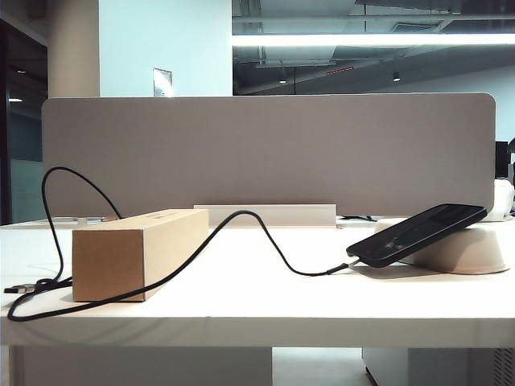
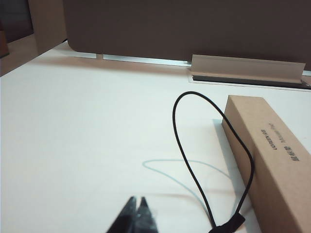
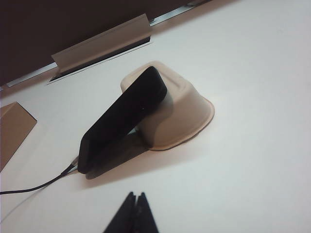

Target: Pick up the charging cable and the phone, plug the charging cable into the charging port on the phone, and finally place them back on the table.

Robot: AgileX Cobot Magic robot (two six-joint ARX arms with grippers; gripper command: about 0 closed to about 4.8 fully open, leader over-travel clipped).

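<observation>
The phone (image 1: 418,234) leans tilted on the upturned off-white bowl (image 1: 471,251) at the right of the table (image 1: 241,310), its low end down on the surface with the charging cable (image 1: 265,237) meeting that end. The cable runs left in front of the cardboard box (image 1: 137,252) — looping beyond it. Left gripper (image 2: 137,203) and right gripper (image 3: 136,198) hover pinched together, holding nothing.

White table (image 1: 241,310) carries cardboard box (image 1: 137,252); cable (image 1: 265,237); upturned bowl (image 1: 475,249), seemingly propping phone (image 1: 418,233).
</observation>
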